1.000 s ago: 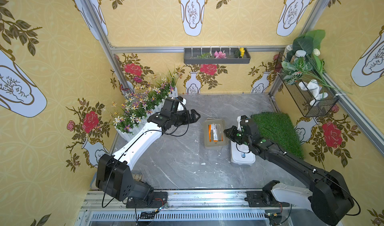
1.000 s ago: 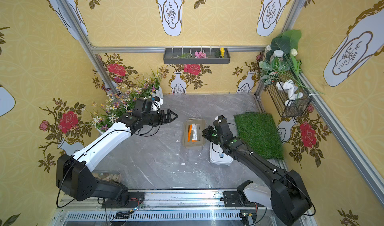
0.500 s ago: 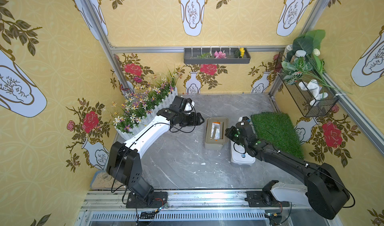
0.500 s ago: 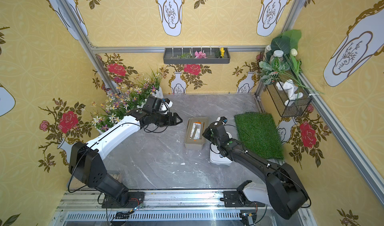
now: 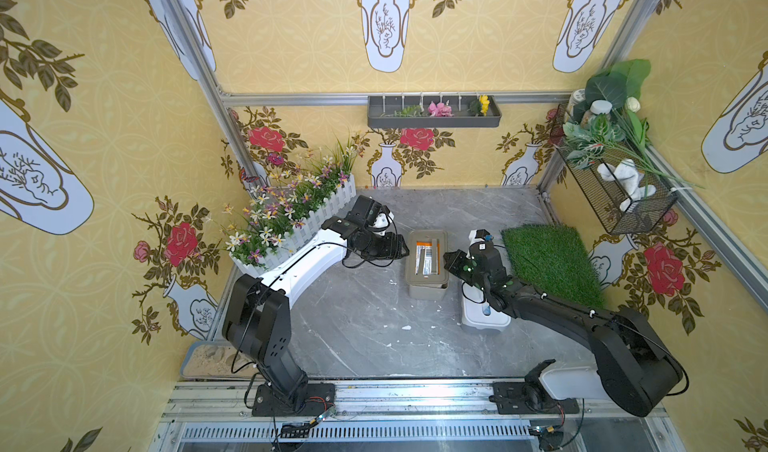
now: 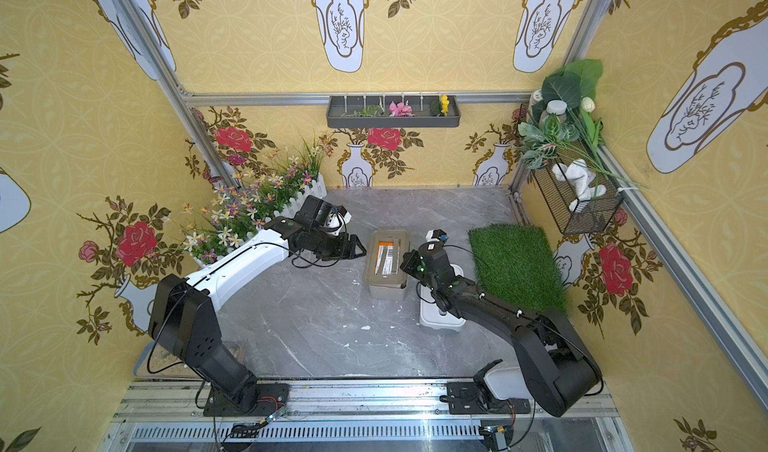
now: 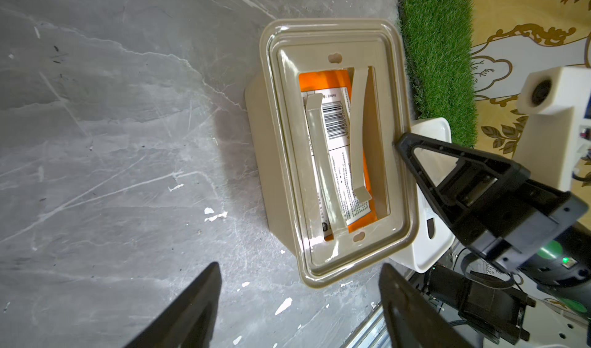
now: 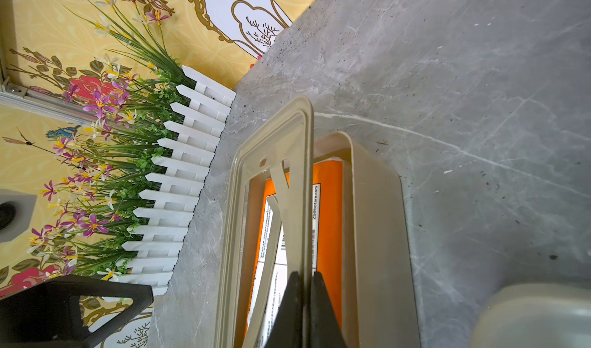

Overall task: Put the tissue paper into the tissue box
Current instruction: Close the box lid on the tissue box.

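Two grippers flank the tissue box (image 5: 428, 292), which stands mid-worktop (image 5: 353, 337) with its long axis running from the front rail toward the back wall. The tissue paper (image 7: 323, 80), an orange-wrapped pack, lies flat inside the box, lengthwise along that axis. Over it sits the beige frame (image 7: 287, 138) of the box's top, tipped. The right gripper (image 8: 303, 276) has its fingers pressed together on the frame's thin long edge, on the right arm's side, and holds that edge raised clear of the box wall. The left gripper (image 5: 401, 248) hangs just beside the opposite long side, its fingers (image 7: 198, 308) spread and empty, pointing across the short axis at the box. The pack looks to be in already; what is left, as I judge it, is seating the frame. That turns on the frame's long edges lining up with the box's. The left gripper is nearer the lower edge and could steady it. A white container (image 5: 484, 325) sits just beside the box, under the right arm.
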You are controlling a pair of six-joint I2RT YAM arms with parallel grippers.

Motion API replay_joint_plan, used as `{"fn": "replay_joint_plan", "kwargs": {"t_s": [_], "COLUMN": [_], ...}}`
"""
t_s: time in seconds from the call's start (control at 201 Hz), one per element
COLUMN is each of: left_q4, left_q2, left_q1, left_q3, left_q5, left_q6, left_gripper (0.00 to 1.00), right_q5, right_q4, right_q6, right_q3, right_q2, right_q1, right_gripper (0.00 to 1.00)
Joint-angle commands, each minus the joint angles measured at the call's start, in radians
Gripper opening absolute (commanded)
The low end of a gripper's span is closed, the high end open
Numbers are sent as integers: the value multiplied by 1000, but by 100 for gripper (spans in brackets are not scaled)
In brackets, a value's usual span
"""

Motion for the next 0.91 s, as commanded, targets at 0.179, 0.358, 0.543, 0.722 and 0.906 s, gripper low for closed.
{"fn": "replay_joint_plan", "kwargs": {"t_s": [0.179, 0.358, 0.543, 0.722, 0.906], "left_q4": [-25, -51, -85, -97, -96], "left_q2": [71, 108, 147, 180, 184], "left_q1": [-28, -40, -47, -54, -57], "left_q3": [52, 73, 90, 104, 107], "left_q5": [24, 22, 3, 7, 9], "left_q6": [34, 48, 74, 87, 85], "left_gripper": [78, 74, 67, 63, 62], "right_q5": [5, 2, -10, -12, -12], "right_q4": [-100, -130, -160, -220, -319], "right_q6": [-40, -36, -48, -63, -90], "right_q3": [2, 14, 39, 61, 85], "right_q2": [3, 41, 75, 71, 30], "right_q1": [-2, -14, -22, -24, -24], "right_gripper": [0, 0, 0, 0, 0]}}
